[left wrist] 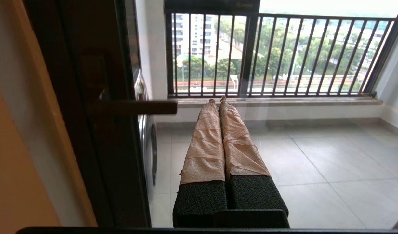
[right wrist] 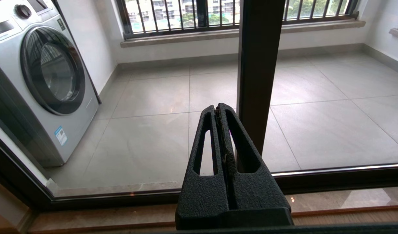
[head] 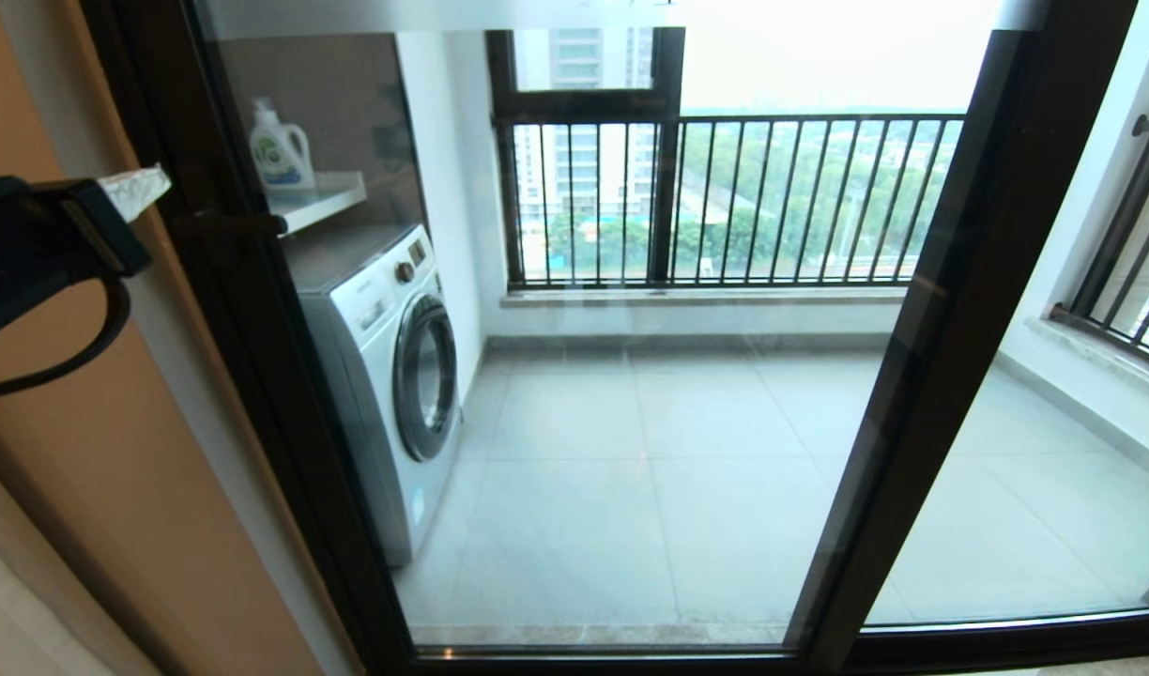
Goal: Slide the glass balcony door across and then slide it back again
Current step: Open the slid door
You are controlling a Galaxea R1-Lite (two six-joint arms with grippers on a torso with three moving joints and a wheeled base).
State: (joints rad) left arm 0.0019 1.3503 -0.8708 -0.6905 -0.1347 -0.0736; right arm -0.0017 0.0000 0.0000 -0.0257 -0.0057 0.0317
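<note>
Glass balcony door (head: 631, 376) stands upright, its long axis running floor to ceiling, filling the middle of the head view between two slim dark uprights. One upright rises on the robot's left against the tan wall (head: 86, 488), and it carries one small dark lever handle (head: 232, 225) whose bar lies level and points toward the glass. The other upright (head: 950, 329) stands to the robot's right, and one more dark-framed glass panel (head: 1053, 469) lies beyond it. Two arms are in play. The left claw (left wrist: 217, 99) hovers just beside the handle on the glass side, apart from it; its two fingers (left wrist: 205, 143), wrapped in tan tape, are pressed together with nothing between them. In the head view only a dark part of this arm shows at the left edge, near the handle's height. The right claw (right wrist: 218, 109) hangs low near the floor track, its two black fingers (right wrist: 205, 146) also closed together and holding nothing, with the tips just beside the right upright (right wrist: 259, 65); whether they touch it cannot be told. Through the glass, one white front-loading washing machine (head: 396, 376) stands on the grey tiled floor (head: 650, 469) at the left, and one white detergent bottle (head: 279, 150) sits on one shelf (head: 321, 197) above it. One window with vertical black railing bars (head: 725, 202) spans the far wall, and another barred window (head: 1138, 263) shows at the right.
</note>
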